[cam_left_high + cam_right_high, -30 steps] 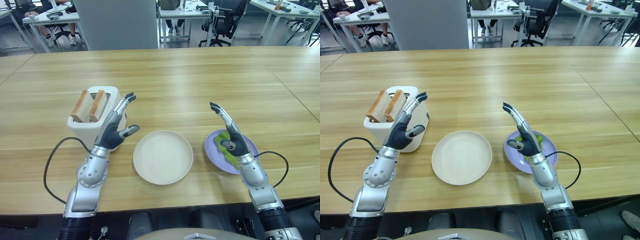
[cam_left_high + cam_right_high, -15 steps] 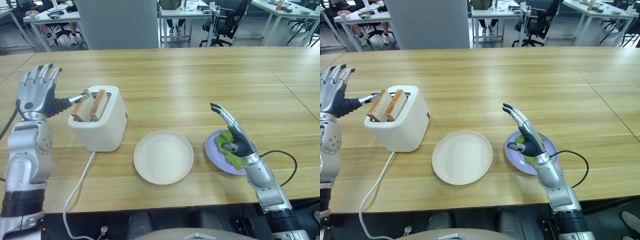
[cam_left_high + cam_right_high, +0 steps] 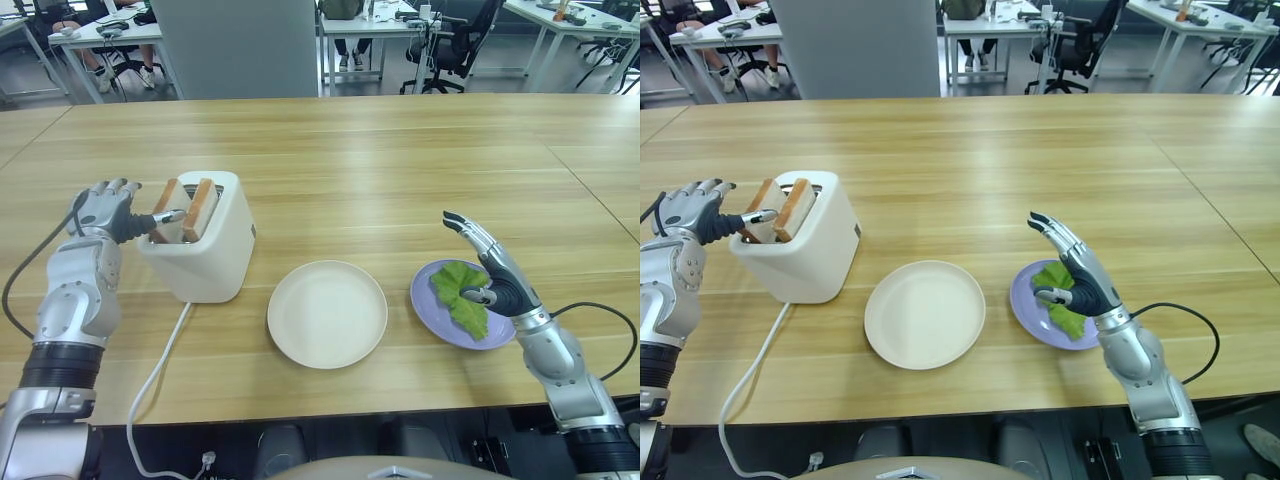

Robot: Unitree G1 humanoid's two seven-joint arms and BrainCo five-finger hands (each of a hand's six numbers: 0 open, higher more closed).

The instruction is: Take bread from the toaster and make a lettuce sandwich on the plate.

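Note:
A white toaster (image 3: 205, 255) stands at the left of the wooden table with two bread slices (image 3: 198, 208) sticking up from its slots. My left hand (image 3: 105, 208) is just left of the toaster at slot height, open, its thumb tip touching the left slice (image 3: 167, 205). An empty cream plate (image 3: 326, 313) lies at the front centre. To its right, a purple plate (image 3: 428, 300) carries a green lettuce leaf (image 3: 458, 288). My right hand (image 3: 492, 275) hovers over that plate's right edge, open, holding nothing.
The toaster's white cord (image 3: 160, 375) runs from its base over the table's front edge. Desks and office chairs (image 3: 445, 45) stand behind the table's far edge.
My left hand went from in front of the toaster up around to its left side, then dropped to the left slice. My right hand drew back to the right, uncovering the lettuce.

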